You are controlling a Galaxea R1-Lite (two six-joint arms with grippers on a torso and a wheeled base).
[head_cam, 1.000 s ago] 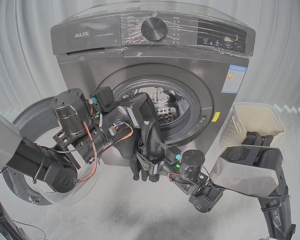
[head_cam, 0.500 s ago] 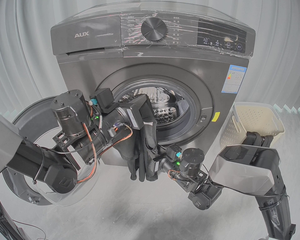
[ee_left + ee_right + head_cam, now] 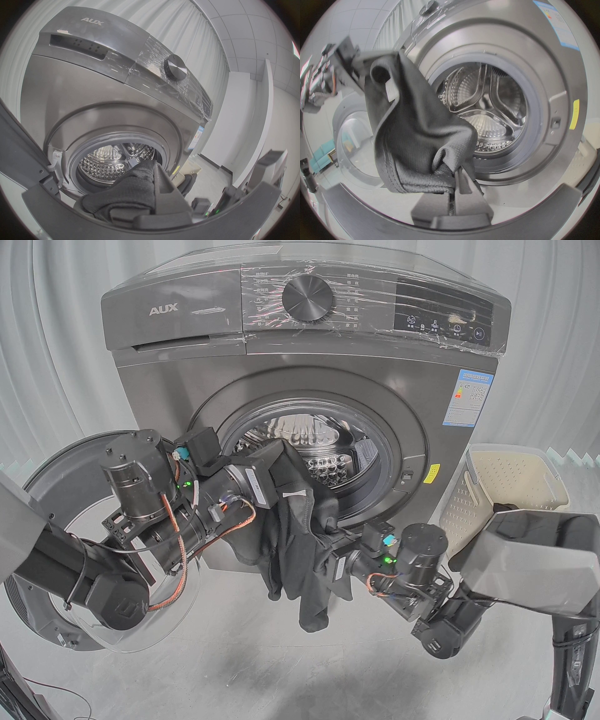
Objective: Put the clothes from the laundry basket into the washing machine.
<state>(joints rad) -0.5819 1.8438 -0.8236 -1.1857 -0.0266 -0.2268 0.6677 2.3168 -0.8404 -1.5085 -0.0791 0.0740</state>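
Before the open washing machine (image 3: 187, 384), in the head view, a black garment (image 3: 300, 534) hangs between the two arms. The left gripper (image 3: 282, 455) pinches its upper edge at the left side of the opening. From there the cloth drapes down in front of the drum (image 3: 325, 459) rim. The right gripper (image 3: 326, 543) is closed on a fold lower down, just below the opening, and the loose ends dangle beneath it. The door (image 3: 44, 471) stands swung wide on the left. A cream laundry basket (image 3: 462, 502) sits on the floor just beside the machine's right side, with the right arm's grey cover across its lower front.

From the left wrist view, the left gripper (image 3: 155, 175) has its fingers (image 3: 167, 190) shut on a thick bunch of the black garment (image 3: 125, 193). The bunch sits in front of the drum (image 3: 106, 162) mouth. The dial (image 3: 175, 67) shows on the panel above.

From the right wrist view, the right gripper (image 3: 454, 181) is clamped tight on a puckered fold of the black garment (image 3: 418, 134). The fabric rises in a taut sheet to the left gripper (image 3: 362, 67), which holds its other end. Behind it lies the drum (image 3: 487, 106), with a yellow sticker (image 3: 575, 114) on the front panel beside the opening. The door (image 3: 353, 140) is seen past the cloth.
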